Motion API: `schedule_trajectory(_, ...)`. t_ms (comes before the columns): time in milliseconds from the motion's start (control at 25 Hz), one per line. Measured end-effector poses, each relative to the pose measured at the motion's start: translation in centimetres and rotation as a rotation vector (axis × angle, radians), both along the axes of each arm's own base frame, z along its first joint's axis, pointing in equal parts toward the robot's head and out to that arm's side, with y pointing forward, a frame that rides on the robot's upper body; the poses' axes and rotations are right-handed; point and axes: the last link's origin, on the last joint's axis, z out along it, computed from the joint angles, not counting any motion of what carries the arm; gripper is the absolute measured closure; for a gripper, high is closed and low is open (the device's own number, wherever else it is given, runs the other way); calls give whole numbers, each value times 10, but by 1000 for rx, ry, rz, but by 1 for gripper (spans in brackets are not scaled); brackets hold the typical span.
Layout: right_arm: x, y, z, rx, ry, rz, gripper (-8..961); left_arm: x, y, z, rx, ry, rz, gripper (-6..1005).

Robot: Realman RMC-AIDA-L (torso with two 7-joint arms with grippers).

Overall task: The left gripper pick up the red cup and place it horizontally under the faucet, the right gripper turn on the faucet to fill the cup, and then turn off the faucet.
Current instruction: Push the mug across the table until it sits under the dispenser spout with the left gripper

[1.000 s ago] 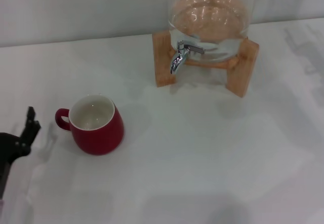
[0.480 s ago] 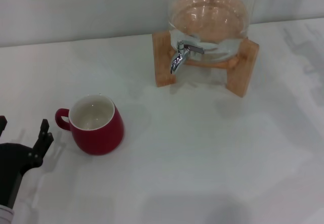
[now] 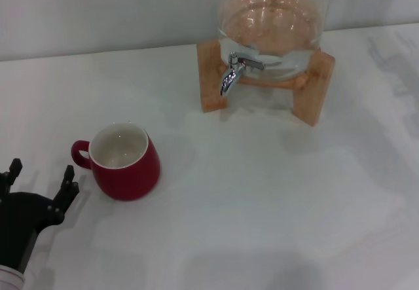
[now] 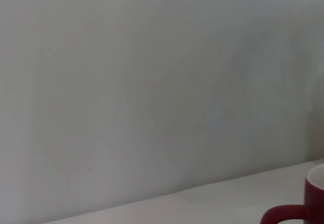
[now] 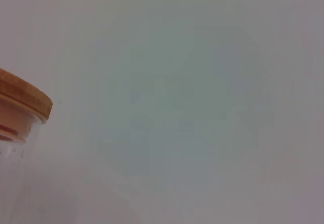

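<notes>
- Head view: the left gripper [image 3: 39,180] sits at the table's near-left edge, fingers spread wide, holding nothing.
- The red cup [image 3: 124,161] stands upright just ahead and right of it, apart, loop handle turned toward the fingers.
- The faucet [image 3: 230,74] on the glass dispenser [image 3: 272,21] is well beyond the cup.
- Left wrist view: only the cup's handle [image 4: 286,215] and rim edge show against the wall.
- Right wrist view: the dispenser's wooden lid [image 5: 23,98] shows; the right gripper is out of sight.

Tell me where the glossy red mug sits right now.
In the head view the glossy red mug stands upright on the white table, left of centre, just beyond the open left end effector and well short of the chrome faucet.
</notes>
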Motion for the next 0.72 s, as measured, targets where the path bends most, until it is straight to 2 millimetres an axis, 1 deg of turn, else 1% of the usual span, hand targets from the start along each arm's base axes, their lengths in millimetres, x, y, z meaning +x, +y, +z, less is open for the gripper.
schedule_trajectory(200,1,-1,0,0,0,-1,301,0,3,-1,-3,35,-5,111)
schedule_trajectory(720,1,-1,-1,-1,0,-3,301,-5,16,6,-9,88,-6,111)
